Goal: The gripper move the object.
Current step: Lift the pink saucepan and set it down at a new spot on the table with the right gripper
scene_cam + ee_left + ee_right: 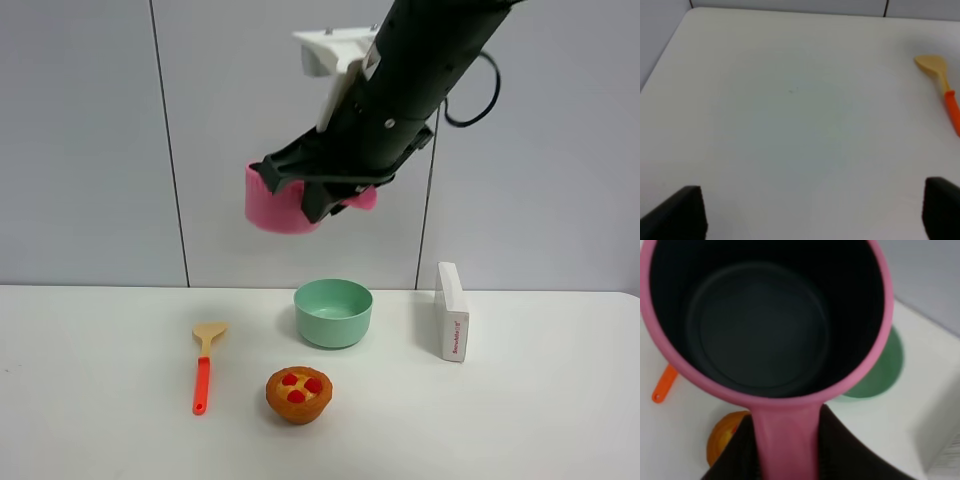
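My right gripper [322, 190] is shut on the handle of the pink saucepan [272, 204] and holds it high in the air, above the mint-green bowl [333, 311]. In the right wrist view the saucepan [765, 320] fills the frame, dark inside, its pink handle [787, 440] clamped between the black fingers [735, 455]. My left gripper [805, 212] is open and empty above bare table; only its two black fingertips [680, 210] show. The left arm is out of the exterior high view.
On the white table [100, 400] lie a spatula with an orange handle [204, 366], a toy fruit tart [298, 394] and an upright white box [452, 311]. The spatula [942, 87] also shows in the left wrist view. A grey wall stands behind.
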You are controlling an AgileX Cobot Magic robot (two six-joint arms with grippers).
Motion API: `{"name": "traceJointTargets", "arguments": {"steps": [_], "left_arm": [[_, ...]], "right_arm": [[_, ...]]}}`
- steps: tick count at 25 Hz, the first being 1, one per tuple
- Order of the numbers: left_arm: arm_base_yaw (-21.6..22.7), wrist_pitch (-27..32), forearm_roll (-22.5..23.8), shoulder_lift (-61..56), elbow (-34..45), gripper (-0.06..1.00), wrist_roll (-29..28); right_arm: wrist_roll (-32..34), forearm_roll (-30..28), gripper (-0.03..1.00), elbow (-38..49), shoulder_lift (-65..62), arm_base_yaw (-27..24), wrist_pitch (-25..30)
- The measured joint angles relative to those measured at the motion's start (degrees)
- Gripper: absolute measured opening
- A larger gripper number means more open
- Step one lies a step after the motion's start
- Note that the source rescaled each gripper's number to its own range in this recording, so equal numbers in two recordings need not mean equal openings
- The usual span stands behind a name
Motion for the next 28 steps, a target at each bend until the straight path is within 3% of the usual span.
{"name": "traceJointTargets", "arguments": {"steps": [7,13,16,24,28], "left_arm": [[0.0,0.0,0.0,0.0,0.0,1.00,0.0],[0.0,0.0,0.0,0.0,0.0,1.00,0.0],[0.0,0.0,0.0,0.0,0.0,1.00,0.0],[0.0,0.0,0.0,0.0,0.0,1.00,0.0],[0.0,0.0,0.0,0.0,0.0,1.00,0.0]], "right_arm": [[8.7,-4.9,0.00,-13.3,12.9,2.5,1.6],[26.5,-13.5,0.00,-21.5,21.8,2.8,7.5],[33.8,-17.1,0.00,-22.5,24.2,2.8,7.6],[36.2,-19.9,0.00,-23.7,27.9,2.8,-2.8],[36.7,-21.7,0.00,-27.2,32.5,2.8,-4.1]]}}
